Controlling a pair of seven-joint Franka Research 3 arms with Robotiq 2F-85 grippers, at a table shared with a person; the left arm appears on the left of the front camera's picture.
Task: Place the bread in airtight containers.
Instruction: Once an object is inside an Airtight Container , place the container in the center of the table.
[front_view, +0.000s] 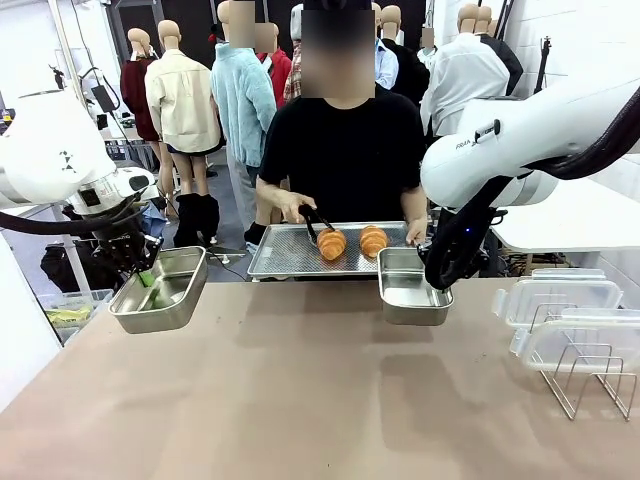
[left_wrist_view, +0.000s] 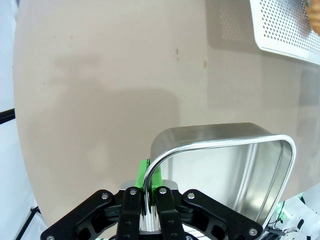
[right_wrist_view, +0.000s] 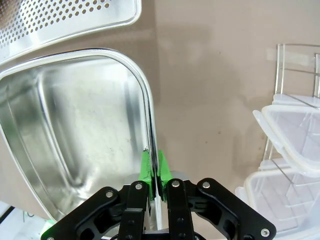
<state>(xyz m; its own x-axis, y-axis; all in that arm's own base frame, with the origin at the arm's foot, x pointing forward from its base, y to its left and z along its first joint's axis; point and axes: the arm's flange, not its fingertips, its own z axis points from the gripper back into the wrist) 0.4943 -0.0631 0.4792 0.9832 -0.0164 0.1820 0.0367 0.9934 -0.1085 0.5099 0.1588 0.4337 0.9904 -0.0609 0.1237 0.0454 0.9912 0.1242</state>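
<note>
front: far back, looks across table (front_view: 300, 400) at person (front_view: 340, 140) | left wrist: close, looks down on left pan (left_wrist_view: 225, 170) | right wrist: close, looks down on right pan (right_wrist_view: 75, 125) | all three share: tray (front_view: 285, 255)

Lab w/ 2 robot arms (front_view: 520, 150)

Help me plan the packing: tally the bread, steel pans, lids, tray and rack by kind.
Croissants: 2
Steel pans: 2
Clear lids: 2
Perforated tray: 1
Wire rack: 1
Total: 8
</note>
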